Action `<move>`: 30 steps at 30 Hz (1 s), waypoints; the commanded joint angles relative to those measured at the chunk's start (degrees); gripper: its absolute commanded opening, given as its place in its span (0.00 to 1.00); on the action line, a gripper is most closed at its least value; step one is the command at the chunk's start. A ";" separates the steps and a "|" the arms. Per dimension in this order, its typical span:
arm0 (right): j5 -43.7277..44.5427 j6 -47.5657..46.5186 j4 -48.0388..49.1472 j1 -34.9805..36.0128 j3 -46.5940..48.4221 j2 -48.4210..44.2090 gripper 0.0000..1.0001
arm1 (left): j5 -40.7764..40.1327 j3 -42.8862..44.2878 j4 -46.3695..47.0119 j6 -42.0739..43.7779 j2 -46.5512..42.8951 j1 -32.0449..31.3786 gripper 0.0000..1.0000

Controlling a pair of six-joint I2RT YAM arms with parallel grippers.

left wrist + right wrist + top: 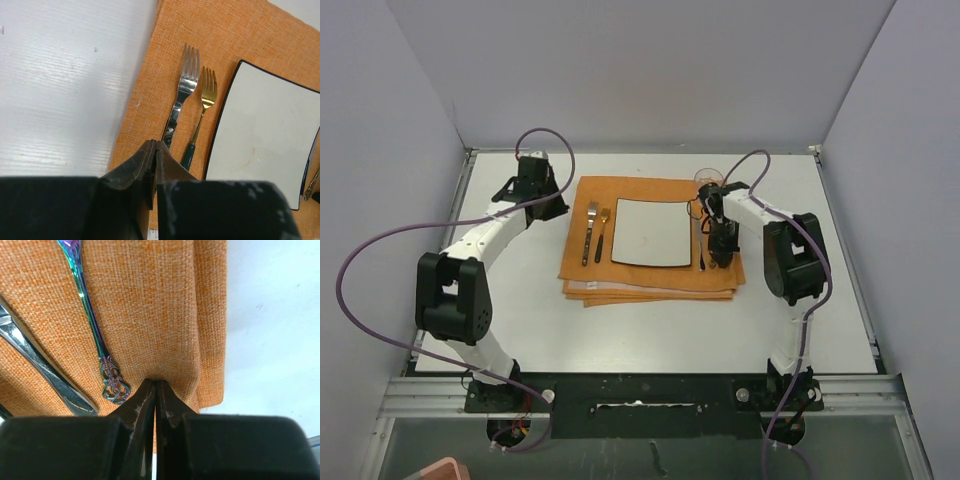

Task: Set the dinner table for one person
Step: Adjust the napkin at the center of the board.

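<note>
The pale dinner table [620,330] carries an orange folded placemat [650,285] with a square white plate [650,232] on it. A silver fork [588,232] and a gold fork with a green handle [602,232] lie left of the plate; both show in the left wrist view, silver [185,92] and gold [207,92]. An iridescent utensil [95,340] and a silver one [45,375] lie right of the plate. My left gripper [156,145] is shut and empty over the placemat's left edge [558,210]. My right gripper [156,382] is shut, its tips touching the placemat's right part [720,260].
A clear glass [708,180] stands at the placemat's far right corner, beside the right arm. Grey walls enclose the table on three sides. Bare tabletop [275,325] lies right of the placemat. Purple cables loop off both arms.
</note>
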 commanded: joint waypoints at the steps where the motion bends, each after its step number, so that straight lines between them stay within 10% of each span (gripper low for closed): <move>1: 6.04 -1.31 2.72 -2.14 1.14 3.74 0.00 | 0.37 3.10 -0.75 0.73 -4.36 0.68 0.05; 15: 6.03 -4.38 3.86 -1.58 5.33 -2.74 0.00 | 3.95 1.23 -0.45 2.87 -7.20 0.96 0.41; 19: 3.41 -7.17 6.59 -1.64 6.06 -6.14 0.16 | 9.63 0.59 0.64 4.18 -7.57 0.92 0.54; 30: -0.92 -6.11 8.01 -0.09 8.07 1.42 0.20 | 13.77 -3.54 -1.11 5.99 -13.09 -1.68 0.59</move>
